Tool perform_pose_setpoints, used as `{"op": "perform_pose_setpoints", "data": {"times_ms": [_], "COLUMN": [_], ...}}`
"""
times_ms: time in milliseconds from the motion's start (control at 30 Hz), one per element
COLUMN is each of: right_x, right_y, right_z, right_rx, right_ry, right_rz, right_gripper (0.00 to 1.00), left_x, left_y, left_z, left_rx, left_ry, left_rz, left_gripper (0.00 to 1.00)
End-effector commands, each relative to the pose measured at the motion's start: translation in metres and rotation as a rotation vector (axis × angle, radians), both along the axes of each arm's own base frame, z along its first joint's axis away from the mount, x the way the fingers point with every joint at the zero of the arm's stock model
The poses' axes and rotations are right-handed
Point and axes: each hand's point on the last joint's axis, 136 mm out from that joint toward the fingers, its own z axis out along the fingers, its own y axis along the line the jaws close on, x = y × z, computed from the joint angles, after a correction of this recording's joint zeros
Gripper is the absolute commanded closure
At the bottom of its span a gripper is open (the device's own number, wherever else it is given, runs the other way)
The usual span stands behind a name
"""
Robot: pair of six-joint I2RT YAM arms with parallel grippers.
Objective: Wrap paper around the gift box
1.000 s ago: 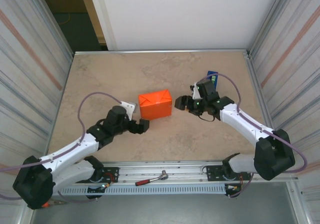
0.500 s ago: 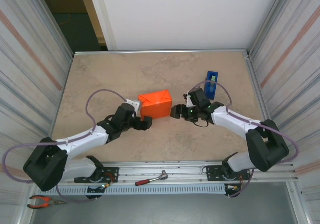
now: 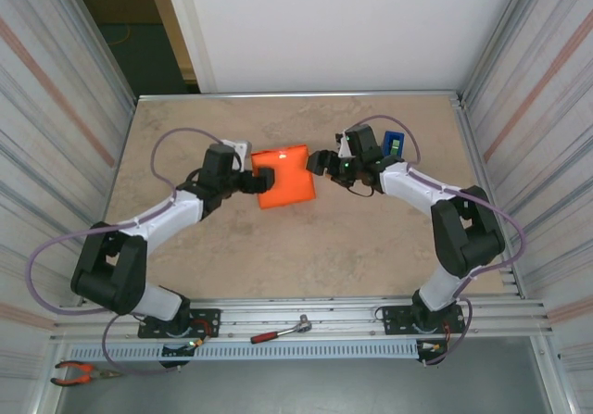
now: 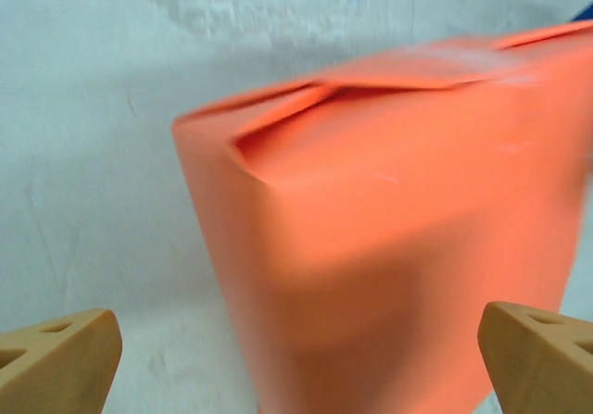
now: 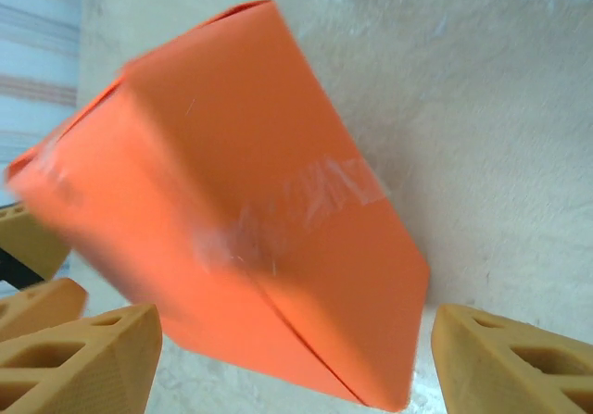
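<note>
Both arms reach inward across the table, flanking the gift box (image 3: 284, 175).
Left gripper (image 3: 264, 181) and right gripper (image 3: 319, 163) gape open; creased orange paper (image 5: 278, 201) covers the tilted box.

Gift box (image 3: 285, 177) on table (image 3: 185, 127), left hand (image 3: 264, 181) left of it, right hand (image 3: 320, 164) opposite

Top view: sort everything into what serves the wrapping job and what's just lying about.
For the job:
the paper, orange, already folded into a box-shaped parcel
blue tape dispenser, probably, since clear tape shows on the parcel

Lying about:
red-handled ratchet on the front rail
orange-handled pliers at the near left corner
</note>
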Motion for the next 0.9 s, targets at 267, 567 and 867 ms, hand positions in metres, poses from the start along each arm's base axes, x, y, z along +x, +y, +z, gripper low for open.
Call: {"op": "perform_pose_setpoints", "data": {"times_ms": [267,567,867], "right_x": [-0.008,-0.007,-0.024], "right_y": [-0.099,-0.22,-0.294], "right_z": [0.041,0.069,0.041], "right_rx": [-0.152,-0.473,-0.702], "right_ry": [-0.101,-0.356,-0.345], "right_rz": [-0.202,-0.53,-0.663], "right_gripper": [0.02,0.02,0.02], "left_x": [0.01,0.015,-0.003], "left_y": [0.038,0.145,0.209], "left_z": [0.067,0.092,0.02], "left_rx": [0.035,0.179,0.226], "left_ry": [-0.244,-0.35,-0.303], "left_rz": [0.059,0.391,0.469], "left_gripper": [0.01,0.01,0.01]}}
